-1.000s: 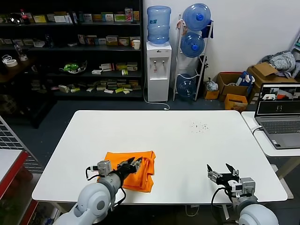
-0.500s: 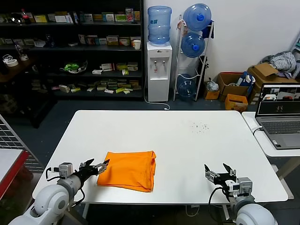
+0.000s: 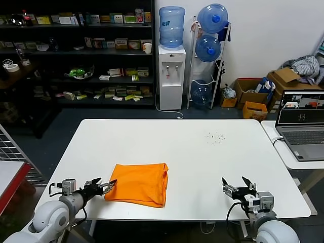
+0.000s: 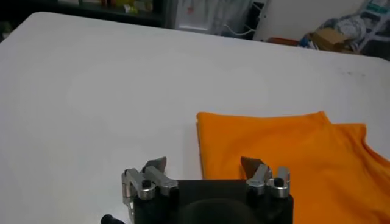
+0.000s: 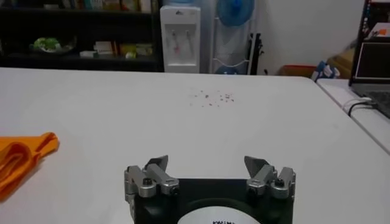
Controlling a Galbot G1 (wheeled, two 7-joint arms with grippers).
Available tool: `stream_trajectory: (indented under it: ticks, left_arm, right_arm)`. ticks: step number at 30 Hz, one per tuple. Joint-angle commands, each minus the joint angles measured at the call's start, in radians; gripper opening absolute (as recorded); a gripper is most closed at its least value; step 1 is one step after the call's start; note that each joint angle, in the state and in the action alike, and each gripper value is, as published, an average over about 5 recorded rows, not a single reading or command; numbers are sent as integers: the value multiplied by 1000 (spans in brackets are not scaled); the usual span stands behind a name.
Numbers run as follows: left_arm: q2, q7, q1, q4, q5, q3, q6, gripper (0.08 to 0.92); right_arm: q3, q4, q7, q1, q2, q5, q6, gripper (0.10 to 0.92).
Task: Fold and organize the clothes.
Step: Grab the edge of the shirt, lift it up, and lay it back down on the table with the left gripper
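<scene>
Even, bright light; blurred wrist backgrounds.

The shirt (image 3: 138, 184) lies folded on the tabletop (image 3: 202, 157), lower left of centre in the head view. The left hand (image 3: 105, 186) sits at the shirt's left edge, low in the frame. The right hand (image 3: 238, 186) hovers at lower right, well apart from the shirt

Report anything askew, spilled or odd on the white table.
Two small things. A scatter of tiny dark specks lies on the white table toward its far right, like crumbs. The folded orange T-shirt sits slightly crooked, its near edge uneven. Both grippers, left and right, hang open and empty.
</scene>
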Motion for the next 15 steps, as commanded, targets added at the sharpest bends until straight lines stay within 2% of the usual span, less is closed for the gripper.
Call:
stream_trajectory:
  ticks: [1,5,15]
  left_arm:
    - [5,34,-35,41,19,58,-6,822]
    - [-12,33,-45,51,37,74,-13,782]
    - [-31,34,-45,46,64,84,-41,501]
  right_arm:
    - [-3,-3,1,4,1,1,-1,823]
    - [-2,-1,2,4,-2,3,-3,823]
    - [3,0,2,-3,-3,3,-2,823]
